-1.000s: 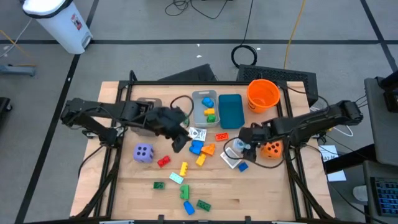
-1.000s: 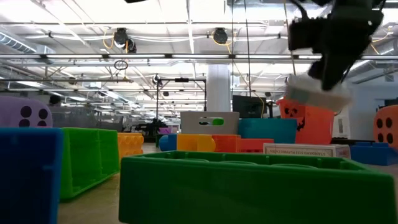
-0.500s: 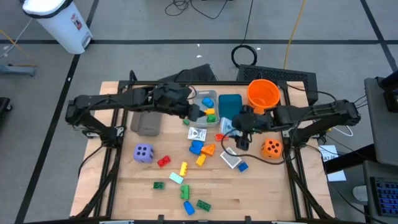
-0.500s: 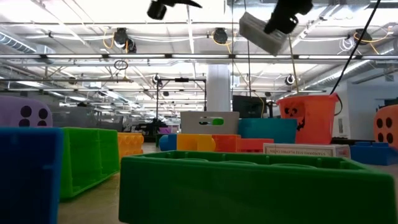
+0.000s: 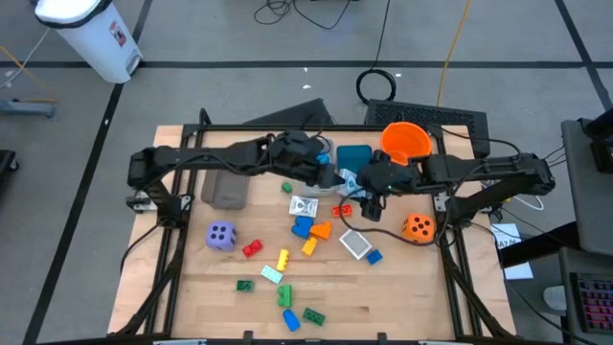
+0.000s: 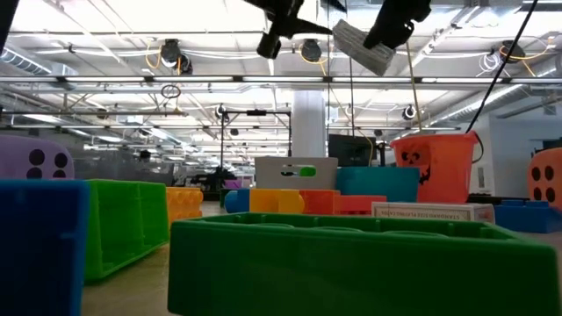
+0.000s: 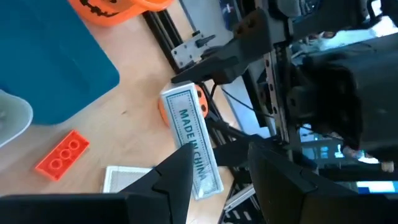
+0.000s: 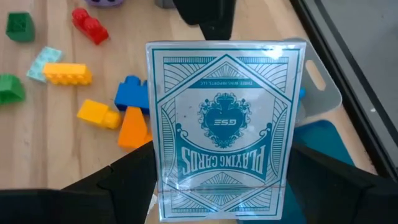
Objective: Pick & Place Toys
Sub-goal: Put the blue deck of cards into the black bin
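My right gripper (image 5: 356, 184) is shut on a white and teal pack of playing cards (image 8: 225, 124), held high over the table's middle beside the teal bin (image 5: 356, 163). The pack also shows in the low view (image 6: 362, 46). My left gripper (image 5: 330, 175) is open, with its fingers on either side of the pack's free end (image 7: 205, 177); I cannot tell if they touch it. Coloured bricks (image 5: 306, 230), a purple die (image 5: 220, 235), an orange die (image 5: 416, 227) and two white packets (image 5: 354, 244) lie on the table. My right gripper pinches the card pack between its two fingers (image 8: 132, 177), one on each long edge, near the end toward the wrist (image 8: 186, 186). The pack's printed face is toward the wrist camera. The pack is lifted clear of the table and sits tilted in the low view.
A grey bin (image 5: 308, 153) with bricks in it stands by the teal bin at the far middle, and the orange bucket (image 5: 404, 142) at the far right. A grey bin stands at the left. Bare wood lies near the front edge.
My right gripper has lifted the card pack off the table at the right and carried it up and toward the far left, to the teal bin. My left gripper has gone toward the far edge and right, up to the pack.
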`<state>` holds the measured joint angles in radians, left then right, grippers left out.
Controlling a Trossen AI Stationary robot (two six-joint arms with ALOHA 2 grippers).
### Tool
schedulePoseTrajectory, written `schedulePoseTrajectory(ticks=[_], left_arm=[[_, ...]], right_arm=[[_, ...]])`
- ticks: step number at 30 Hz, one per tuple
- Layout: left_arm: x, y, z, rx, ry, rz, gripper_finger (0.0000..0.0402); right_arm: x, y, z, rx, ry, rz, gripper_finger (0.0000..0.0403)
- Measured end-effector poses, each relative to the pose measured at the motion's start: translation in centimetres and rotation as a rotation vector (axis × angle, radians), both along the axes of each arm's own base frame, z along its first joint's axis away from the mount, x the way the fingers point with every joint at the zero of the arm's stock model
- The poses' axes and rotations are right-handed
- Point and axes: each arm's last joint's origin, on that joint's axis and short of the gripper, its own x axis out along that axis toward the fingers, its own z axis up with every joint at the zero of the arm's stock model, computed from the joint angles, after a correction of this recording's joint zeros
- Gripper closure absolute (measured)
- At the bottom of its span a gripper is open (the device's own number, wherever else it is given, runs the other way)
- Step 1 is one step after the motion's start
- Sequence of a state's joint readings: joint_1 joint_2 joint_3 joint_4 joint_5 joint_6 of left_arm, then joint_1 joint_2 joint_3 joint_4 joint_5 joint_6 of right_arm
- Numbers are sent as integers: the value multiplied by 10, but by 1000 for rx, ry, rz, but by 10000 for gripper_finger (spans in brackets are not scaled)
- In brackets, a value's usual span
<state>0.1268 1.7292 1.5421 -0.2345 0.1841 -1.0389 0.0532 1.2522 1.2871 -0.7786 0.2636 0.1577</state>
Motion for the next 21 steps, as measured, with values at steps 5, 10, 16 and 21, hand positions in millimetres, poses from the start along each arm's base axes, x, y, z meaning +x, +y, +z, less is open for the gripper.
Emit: schedulePoseTrajectory(ticks=[5, 10, 16, 21], left_arm=[[8, 2, -10, -17, 14, 4, 242], [8, 6, -12, 27, 11, -10, 243], [4, 16, -7, 36, -5, -4, 243], [3, 18, -7, 20, -4, -18, 243]], right_arm=[[-2, 0, -3, -7, 36, 0, 95], [-4, -1, -4, -6, 52, -13, 98], [-6, -1, -5, -19, 77, -21, 93], [-6, -1, -5, -18, 77, -23, 97]])
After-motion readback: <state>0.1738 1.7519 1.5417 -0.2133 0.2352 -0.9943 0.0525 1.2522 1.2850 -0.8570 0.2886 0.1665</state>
